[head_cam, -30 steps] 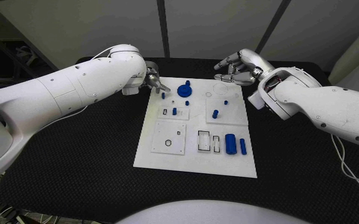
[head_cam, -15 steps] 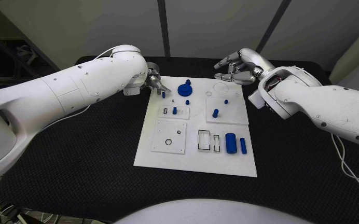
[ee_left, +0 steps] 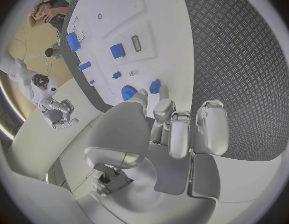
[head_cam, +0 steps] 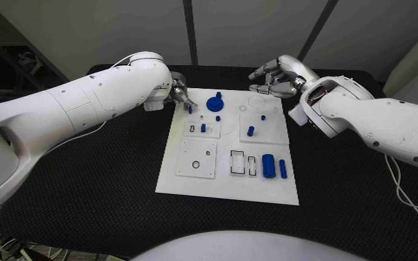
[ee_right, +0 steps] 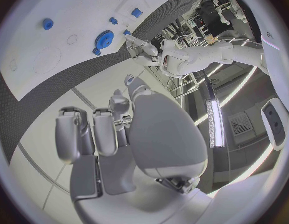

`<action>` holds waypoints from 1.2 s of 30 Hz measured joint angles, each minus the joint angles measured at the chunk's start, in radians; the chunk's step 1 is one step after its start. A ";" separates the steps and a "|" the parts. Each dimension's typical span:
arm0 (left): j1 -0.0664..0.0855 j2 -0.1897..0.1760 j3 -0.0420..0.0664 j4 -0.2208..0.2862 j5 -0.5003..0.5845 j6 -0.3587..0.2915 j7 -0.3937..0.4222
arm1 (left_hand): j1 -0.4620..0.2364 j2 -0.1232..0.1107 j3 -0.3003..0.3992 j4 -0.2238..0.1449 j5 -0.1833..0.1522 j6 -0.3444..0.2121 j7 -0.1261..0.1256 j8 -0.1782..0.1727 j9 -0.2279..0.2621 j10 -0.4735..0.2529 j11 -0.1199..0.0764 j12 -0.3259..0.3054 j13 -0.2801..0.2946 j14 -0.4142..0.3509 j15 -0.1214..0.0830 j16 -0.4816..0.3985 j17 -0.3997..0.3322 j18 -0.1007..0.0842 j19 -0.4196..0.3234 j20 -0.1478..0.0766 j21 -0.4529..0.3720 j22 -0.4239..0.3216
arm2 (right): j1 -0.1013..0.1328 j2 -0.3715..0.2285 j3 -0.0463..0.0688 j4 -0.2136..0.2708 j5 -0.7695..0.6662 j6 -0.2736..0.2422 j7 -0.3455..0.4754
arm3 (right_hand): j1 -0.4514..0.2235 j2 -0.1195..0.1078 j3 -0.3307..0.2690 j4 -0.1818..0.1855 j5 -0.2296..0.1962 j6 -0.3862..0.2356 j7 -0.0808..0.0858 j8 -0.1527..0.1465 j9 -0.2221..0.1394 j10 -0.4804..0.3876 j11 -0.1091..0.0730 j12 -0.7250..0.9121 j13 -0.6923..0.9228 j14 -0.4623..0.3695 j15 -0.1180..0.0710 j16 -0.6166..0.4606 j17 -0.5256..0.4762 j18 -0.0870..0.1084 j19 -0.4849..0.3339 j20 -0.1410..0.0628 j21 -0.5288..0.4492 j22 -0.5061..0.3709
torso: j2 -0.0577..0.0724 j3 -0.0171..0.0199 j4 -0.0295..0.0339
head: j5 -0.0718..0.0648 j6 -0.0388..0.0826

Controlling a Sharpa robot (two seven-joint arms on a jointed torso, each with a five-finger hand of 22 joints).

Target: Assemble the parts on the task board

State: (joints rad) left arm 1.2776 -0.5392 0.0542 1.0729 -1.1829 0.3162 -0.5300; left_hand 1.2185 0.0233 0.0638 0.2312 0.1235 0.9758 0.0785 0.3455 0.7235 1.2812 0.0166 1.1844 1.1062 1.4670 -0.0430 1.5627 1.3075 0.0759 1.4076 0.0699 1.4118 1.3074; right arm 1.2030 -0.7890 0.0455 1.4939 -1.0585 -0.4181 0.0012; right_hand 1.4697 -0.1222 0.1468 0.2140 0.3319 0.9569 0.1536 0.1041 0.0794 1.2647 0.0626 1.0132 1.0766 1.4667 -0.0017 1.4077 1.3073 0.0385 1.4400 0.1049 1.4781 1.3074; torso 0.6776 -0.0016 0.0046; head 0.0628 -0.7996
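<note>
The white task board (head_cam: 174, 179) lies in the middle of the black table. At its far left corner my left hand (head_cam: 180, 96) has a small blue peg (head_cam: 190, 110) between thumb and a finger, not yet gripped, just left of the blue gear (head_cam: 215, 104). The left wrist view shows the peg (ee_left: 155, 86) at the fingertips, with the gear (ee_left: 128, 92) beside it. My right hand (head_cam: 277, 78) hovers over the board's far right corner, fingers loosely bent and holding nothing. The right wrist view looks across at the gear (ee_right: 106, 37) and the left hand (ee_right: 139, 47).
Several blue parts are on the board: a peg (head_cam: 250, 132), a small stud (head_cam: 262, 118), a short piece (head_cam: 203, 128), a thick cylinder (head_cam: 268, 167) and a thin one (head_cam: 283, 170). Empty slots (head_cam: 238, 163) lie beside a square plate (head_cam: 197, 159).
The left hand has shifted very slightly over the board's far left corner. The right hand has stayed where it was.
</note>
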 measured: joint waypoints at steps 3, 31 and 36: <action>0.000 0.000 0.000 0.000 0.010 -0.003 0.001 | 0.033 0.017 0.014 -0.019 0.000 0.000 0.000 0.000 -0.001 -0.004 -0.004 0.000 -0.003 0.000 0.000 0.000 0.000 0.000 0.000 0.000 0.000 0.000 | 0.000 0.000 0.000 0.000 0.000 0.000 0.000 | 0.000 0.000 0.000 0.000 0.000 0.000 0.000 0.000 0.000 0.000 0.000 0.000 0.000 0.000 0.000 0.000 0.000 0.000 0.000 0.000 0.000 0.000 | 0.000 0.0000 0.0000 | 0.000 0.000; -0.002 -0.047 0.000 0.055 0.072 -0.021 0.009 | 0.123 0.057 0.193 -0.083 0.003 -0.019 -0.003 0.027 0.026 -0.005 -0.008 -0.015 -0.018 -0.004 -0.003 0.006 0.000 0.000 0.007 -0.007 0.000 0.000 | 0.000 0.000 0.000 -0.002 0.000 0.004 0.000 | 0.000 0.000 0.000 0.000 0.000 0.000 0.000 0.000 -0.001 0.000 0.000 0.000 0.000 0.000 0.000 0.000 0.001 0.000 0.000 0.000 0.000 0.000 | -0.001 -0.0001 0.0019 | 0.000 -0.006; -0.002 -0.083 0.000 0.113 0.092 -0.050 0.012 | 0.086 -0.004 0.298 -0.114 0.003 -0.025 -0.007 0.039 0.040 0.003 -0.013 -0.016 -0.025 -0.004 -0.003 0.006 0.000 0.000 0.011 -0.011 0.005 0.000 | 0.000 0.000 0.000 -0.003 0.000 0.004 0.000 | 0.000 0.000 0.000 0.000 0.000 0.000 0.000 0.000 -0.001 0.000 0.000 0.000 0.000 0.000 0.000 0.000 0.001 0.000 0.000 0.000 0.000 0.000 | -0.002 -0.0001 0.0021 | 0.005 -0.006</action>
State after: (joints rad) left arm 1.2759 -0.6219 0.0541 1.1858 -1.0905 0.2657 -0.5175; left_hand 1.3047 0.0196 0.3621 0.1169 0.1262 0.9503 0.0716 0.3843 0.7637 1.2841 0.0038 1.1685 1.0810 1.4635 -0.0463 1.5684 1.3075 0.0757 1.4185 0.0590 1.4166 1.3074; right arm 1.2030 -0.7895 0.0456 1.4907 -1.0585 -0.4139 0.0012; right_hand 1.4697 -0.1222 0.1468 0.2140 0.3319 0.9569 0.1536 0.1041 0.0785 1.2647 0.0626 1.0132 1.0766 1.4667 -0.0017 1.4077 1.3080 0.0385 1.4400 0.1049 1.4781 1.3073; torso 0.6758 -0.0017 0.0067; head 0.0679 -0.8055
